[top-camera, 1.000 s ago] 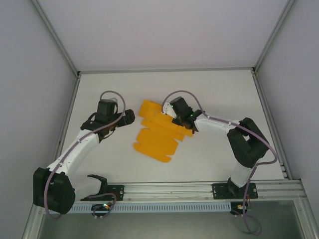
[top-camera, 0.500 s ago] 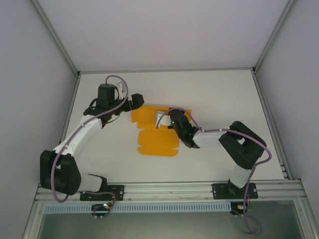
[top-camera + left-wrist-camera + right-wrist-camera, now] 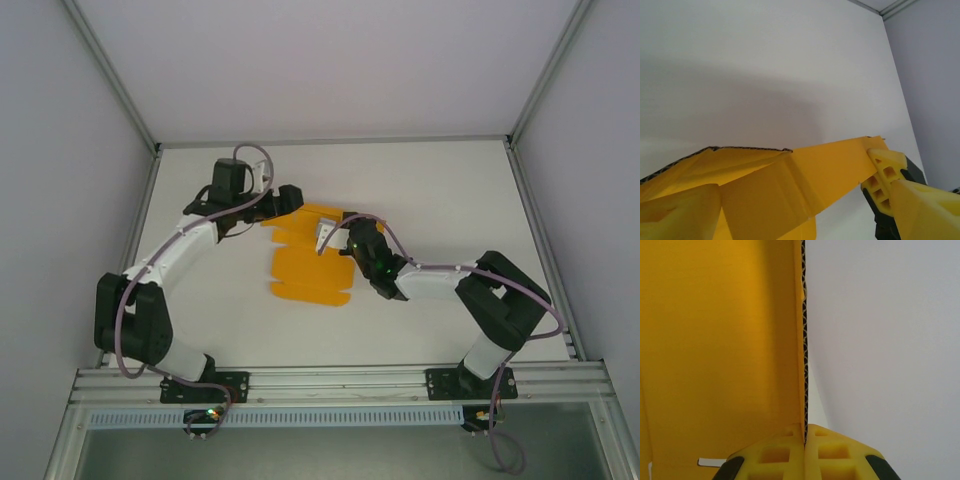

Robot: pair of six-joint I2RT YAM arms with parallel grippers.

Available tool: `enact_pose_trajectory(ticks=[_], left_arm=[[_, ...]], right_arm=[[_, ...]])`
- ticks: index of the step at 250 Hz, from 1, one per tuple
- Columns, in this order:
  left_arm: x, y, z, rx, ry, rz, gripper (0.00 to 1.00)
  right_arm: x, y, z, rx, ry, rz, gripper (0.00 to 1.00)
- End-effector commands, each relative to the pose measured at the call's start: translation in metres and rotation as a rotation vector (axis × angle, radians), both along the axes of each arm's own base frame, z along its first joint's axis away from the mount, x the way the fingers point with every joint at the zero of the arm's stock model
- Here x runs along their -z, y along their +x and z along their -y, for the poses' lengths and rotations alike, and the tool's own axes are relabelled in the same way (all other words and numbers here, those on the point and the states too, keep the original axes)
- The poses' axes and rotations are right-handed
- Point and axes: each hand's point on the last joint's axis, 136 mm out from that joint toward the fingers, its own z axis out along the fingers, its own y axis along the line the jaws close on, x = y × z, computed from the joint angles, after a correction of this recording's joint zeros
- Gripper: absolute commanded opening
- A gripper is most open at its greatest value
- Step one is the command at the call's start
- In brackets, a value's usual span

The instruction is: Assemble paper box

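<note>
Pads of the right gripper [image 3: 805, 431], yellow moulded plastic with square-celled lattice faces, are pressed together on an edge of the paper box [image 3: 720, 340]. The card's cut edge runs straight up from the seam between them. It shows a dark fluted core between two smooth, bright orange-yellow skins. The panel to the left of that edge is plain and matt.

The left gripper [image 3: 782, 186] stands with its jaws spread. Its fingers [image 3: 887, 172] are of the same yellow lattice plastic, one at each lower corner of the wrist view. A flap of the card spans the gap between them, raised off the table. A crease divides the flap, and its right corner meets the right finger. Whether either finger bears on the card cannot be told.

From overhead, the paper box is an unfolded die-cut sheet with tabs, creases and rounded near corners. It lies a little left of the table's middle. The left gripper is at its far left corner and the right gripper at its far edge. The near half lies flat on the table [image 3: 440, 190], a smooth white matt surface. Pale grey panels [image 3: 320, 60] enclose it, and a slotted aluminium rail [image 3: 340, 380] runs along the near edge.
</note>
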Motion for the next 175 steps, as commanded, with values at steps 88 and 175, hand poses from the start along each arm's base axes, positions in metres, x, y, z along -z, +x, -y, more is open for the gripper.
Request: enact_pose_trajectory(ticks=[88, 175], left_arm=[[0.009, 0.008, 0.036, 0.059, -0.095, -0.057, 0.62], [0.014, 0.007, 0.041, 0.057, -0.134, -0.100, 0.20]], right_arm=[[-0.004, -0.005, -0.017, -0.018, 0.050, 0.022, 0.00], [0.001, -0.008, -0.020, -0.005, 0.076, 0.023, 0.00]])
